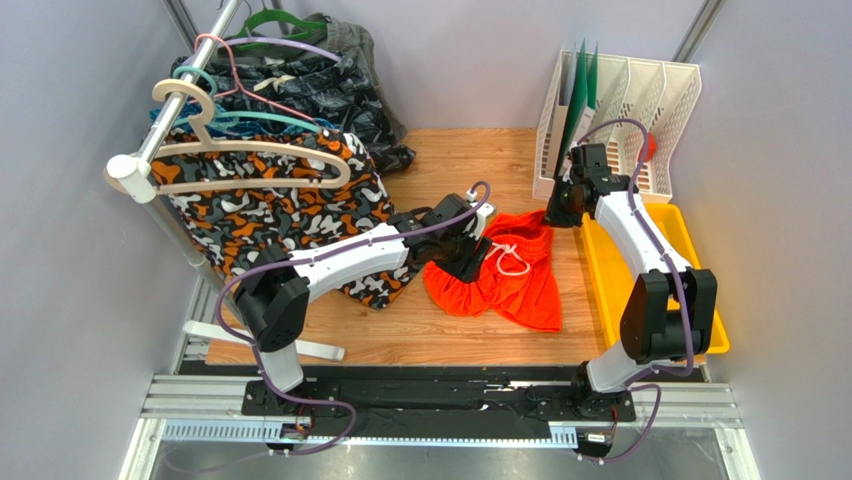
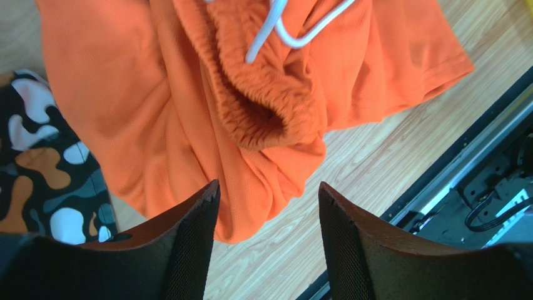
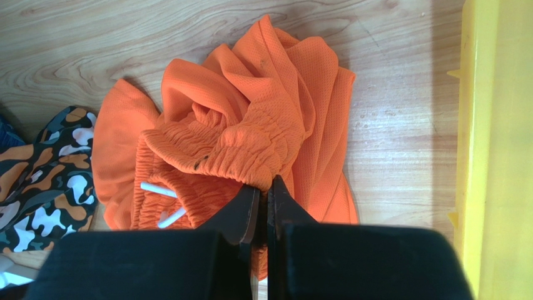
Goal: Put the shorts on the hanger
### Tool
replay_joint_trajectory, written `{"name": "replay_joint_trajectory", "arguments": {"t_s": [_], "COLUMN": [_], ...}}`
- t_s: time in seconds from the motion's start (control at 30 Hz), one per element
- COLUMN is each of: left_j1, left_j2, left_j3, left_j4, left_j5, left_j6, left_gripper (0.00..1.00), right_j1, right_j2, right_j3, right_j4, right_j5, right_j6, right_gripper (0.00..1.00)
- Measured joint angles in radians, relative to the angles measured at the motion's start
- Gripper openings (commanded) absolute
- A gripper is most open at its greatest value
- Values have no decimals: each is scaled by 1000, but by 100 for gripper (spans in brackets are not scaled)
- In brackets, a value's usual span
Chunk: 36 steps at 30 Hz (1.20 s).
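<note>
The orange-red shorts (image 1: 505,275) lie crumpled on the wooden table, the white drawstring (image 1: 512,260) on top. My right gripper (image 1: 562,208) is at their far right corner; in the right wrist view it (image 3: 264,184) is shut on the elastic waistband of the shorts (image 3: 250,106). My left gripper (image 1: 468,255) is over their left edge; in the left wrist view it (image 2: 269,187) is open and empty just above the shorts (image 2: 156,112). The cream hanger (image 1: 250,165) hangs on the rail at the back left, apart from both grippers.
Camouflage shorts (image 1: 280,215) hang below the cream hanger, reaching the table beside my left arm. Thin teal, pink and purple hangers and dark shorts (image 1: 340,90) hang on the rail (image 1: 165,130). A yellow tray (image 1: 700,250) lies at the right. A white file rack (image 1: 640,100) stands behind it.
</note>
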Motion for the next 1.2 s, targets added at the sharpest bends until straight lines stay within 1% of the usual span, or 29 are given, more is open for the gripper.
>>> {"name": "replay_joint_trajectory", "arguments": {"t_s": [0.07, 0.2, 0.4, 0.57, 0.63, 0.7, 0.73, 0.8, 0.83, 0.9, 0.93, 1.1, 1.2], "left_j1": [2, 1, 1, 0, 1, 1, 1, 1, 1, 1, 1, 16, 38], "left_j2": [-2, 5, 132, 209, 227, 229, 229, 229, 230, 233, 235, 226, 163], "left_j3": [-21, -19, 118, 187, 203, 204, 204, 204, 205, 209, 215, 217, 184], "left_j4": [3, 3, 11, 5, 2, -5, -11, -21, -26, -37, -49, -84, -100], "left_j5": [10, 45, 91, 101, 98, 93, 90, 84, 81, 79, 77, 84, 88], "left_j6": [-2, -12, -47, -90, -103, -113, -114, -119, -119, -113, -101, -24, 56], "left_gripper": [64, 69, 71, 68, 61, 51, 41, 29, 18, 4, 0, 0, 0], "right_j1": [0, 0, 0, -2, -6, -12, -14, -20, -21, -25, -27, -42, -58], "right_j2": [-14, -29, -40, -60, -70, -75, -78, -85, -88, -93, -96, -118, -137], "right_j3": [-14, -27, -40, -48, -53, -53, -54, -55, -55, -55, -55, -55, -43], "right_j4": [0, 5, 8, 13, 12, 12, 13, 12, 12, 12, 12, 3, -19], "right_j5": [-6, -14, -17, -23, -25, -27, -29, -32, -32, -33, -33, -40, -44], "right_j6": [3, 14, 23, 24, 24, 24, 24, 25, 25, 25, 25, 16, 0], "right_gripper": [0, 0, 0, 0, 0, 0, 0, 0, 0, 0, 0, 0, 0]}}
